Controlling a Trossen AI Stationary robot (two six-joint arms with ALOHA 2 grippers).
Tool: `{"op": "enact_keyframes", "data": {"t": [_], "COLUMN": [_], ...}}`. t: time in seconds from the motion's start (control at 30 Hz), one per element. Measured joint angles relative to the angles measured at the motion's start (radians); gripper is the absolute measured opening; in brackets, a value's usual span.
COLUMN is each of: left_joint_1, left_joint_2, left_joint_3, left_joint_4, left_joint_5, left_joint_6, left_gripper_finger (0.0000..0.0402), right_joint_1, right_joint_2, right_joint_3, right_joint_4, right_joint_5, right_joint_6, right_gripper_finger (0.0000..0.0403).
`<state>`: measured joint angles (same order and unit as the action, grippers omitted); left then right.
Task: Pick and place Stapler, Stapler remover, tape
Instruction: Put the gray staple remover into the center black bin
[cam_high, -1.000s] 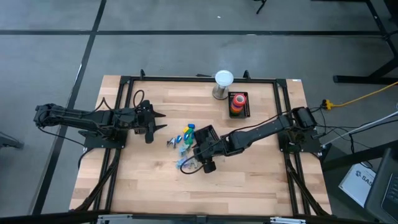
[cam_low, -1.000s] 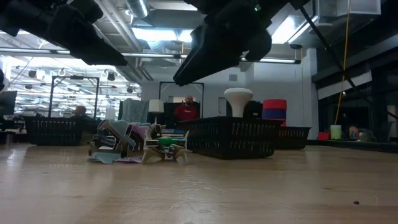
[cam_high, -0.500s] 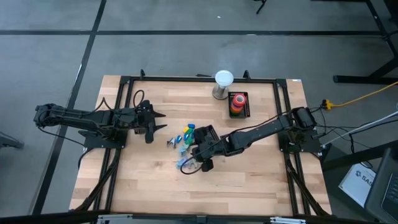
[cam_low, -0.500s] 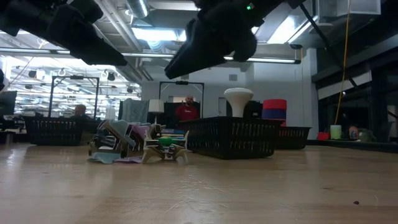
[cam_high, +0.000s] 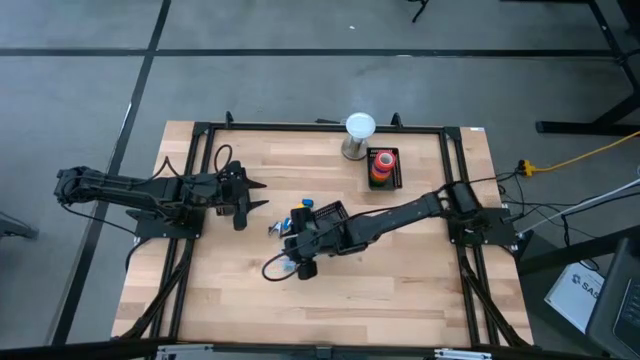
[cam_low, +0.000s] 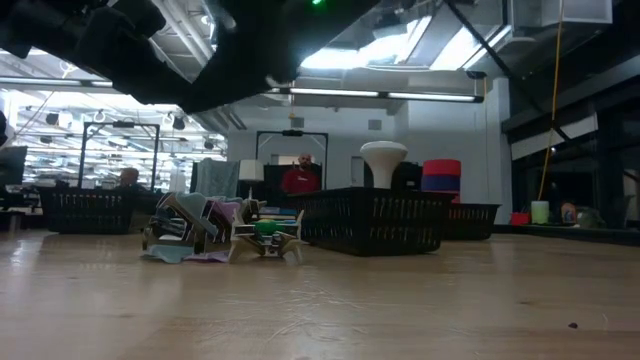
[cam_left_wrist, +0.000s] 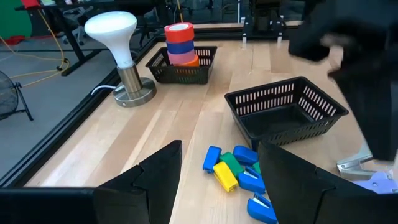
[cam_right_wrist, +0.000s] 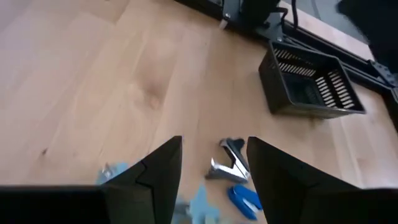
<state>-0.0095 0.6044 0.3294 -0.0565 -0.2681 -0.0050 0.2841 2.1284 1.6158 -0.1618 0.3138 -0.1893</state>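
Observation:
A pile of small staplers (cam_left_wrist: 231, 169), blue, green and yellow, lies on the wooden table beside a silver stapler remover (cam_right_wrist: 229, 163). The pile also shows in the high view (cam_high: 292, 222) and the low view (cam_low: 215, 232). The tape (cam_left_wrist: 180, 43) is stacked in a small black basket (cam_left_wrist: 186, 70) at the far side, also in the high view (cam_high: 382, 163). My right gripper (cam_right_wrist: 214, 177) hangs open above the pile, holding nothing, and reaches in from the right (cam_high: 292, 248). My left gripper (cam_left_wrist: 217, 186) waits open at the table's left (cam_high: 252, 196).
An open black basket (cam_left_wrist: 287, 115) stands just past the pile, partly under my right arm (cam_high: 400, 215). A white mushroom-shaped lamp (cam_high: 358, 132) stands at the far edge beside the tape basket. Another black basket (cam_right_wrist: 310, 87) shows in the right wrist view. Bare wood lies toward the near edge.
My right gripper has moved toward the table's left edge, passing over the pile, still open and above the table. The pile and the stapler remover have stayed where they were.

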Motion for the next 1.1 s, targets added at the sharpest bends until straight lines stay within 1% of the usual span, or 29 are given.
{"op": "enact_keyframes", "data": {"t": [0.23, 0.3, 0.47, 0.6, 0.73, 0.93, 1.0, 1.1], "left_joint_1": [0.000, 0.000, 0.000, 0.000, 0.000, 0.000, 0.000, 0.000], "left_joint_2": [0.000, 0.000, 0.000, 0.000, 0.000, 0.000, 0.000, 0.000], "left_joint_3": [0.000, 0.000, 0.000, 0.000, 0.000, 0.000, 0.000, 0.000], "left_joint_4": [0.000, 0.000, 0.000, 0.000, 0.000, 0.000, 0.000, 0.000], "left_joint_5": [0.000, 0.000, 0.000, 0.000, 0.000, 0.000, 0.000, 0.000], "left_joint_6": [0.000, 0.000, 0.000, 0.000, 0.000, 0.000, 0.000, 0.000], "left_gripper_finger": [0.0210, 0.0210, 0.0210, 0.0210, 0.0210, 0.0210, 0.0210, 0.0210], "right_joint_1": [-0.003, -0.009, -0.036, -0.048, -0.047, -0.044, -0.043, -0.042], "right_joint_2": [0.119, 0.135, 0.135, 0.136, 0.136, 0.136, 0.136, 0.136], "right_joint_3": [0.128, 0.168, 0.269, 0.277, 0.270, 0.257, 0.257, 0.257], "right_joint_4": [-0.023, -0.102, -0.375, -0.457, -0.508, -0.570, -0.573, -0.564], "right_joint_5": [-0.004, -0.009, -0.034, -0.035, -0.082, -0.081, -0.079, -0.049], "right_joint_6": [0.006, 0.049, 0.132, 0.132, 0.131, 0.130, 0.106, 0.074], "right_gripper_finger": [0.0163, 0.0160, 0.0159, 0.0159, 0.0159, 0.0159, 0.0159, 0.0159]}}
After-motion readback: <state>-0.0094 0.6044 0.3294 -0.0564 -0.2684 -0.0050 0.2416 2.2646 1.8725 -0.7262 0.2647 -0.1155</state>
